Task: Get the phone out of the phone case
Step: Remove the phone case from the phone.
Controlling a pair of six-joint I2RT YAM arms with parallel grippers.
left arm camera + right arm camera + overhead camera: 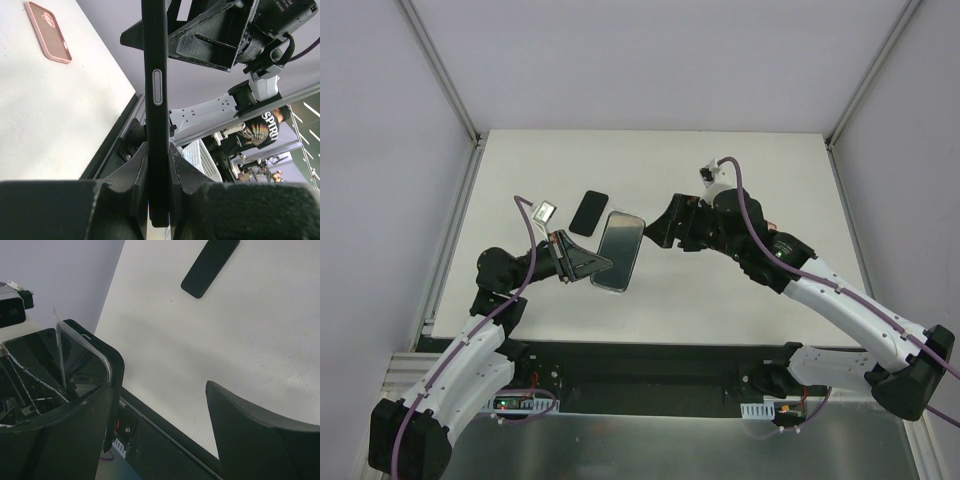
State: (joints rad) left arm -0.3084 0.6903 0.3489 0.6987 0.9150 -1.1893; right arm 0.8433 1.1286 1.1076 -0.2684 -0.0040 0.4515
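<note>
The phone hangs in the air over the table, tilted, its glossy screen facing up. A black phone case wraps its edge, and a side button shows. My left gripper is shut on the phone's lower end, a pad on each face. My right gripper stands open at the phone's upper right corner. Its left finger lies against the screen side of that corner. The phone's corner and the table show between its fingers.
A second phone-shaped item lies flat on the table just behind the held phone. It looks dark from above and in the right wrist view. The table's near edge and a black rail run below the grippers.
</note>
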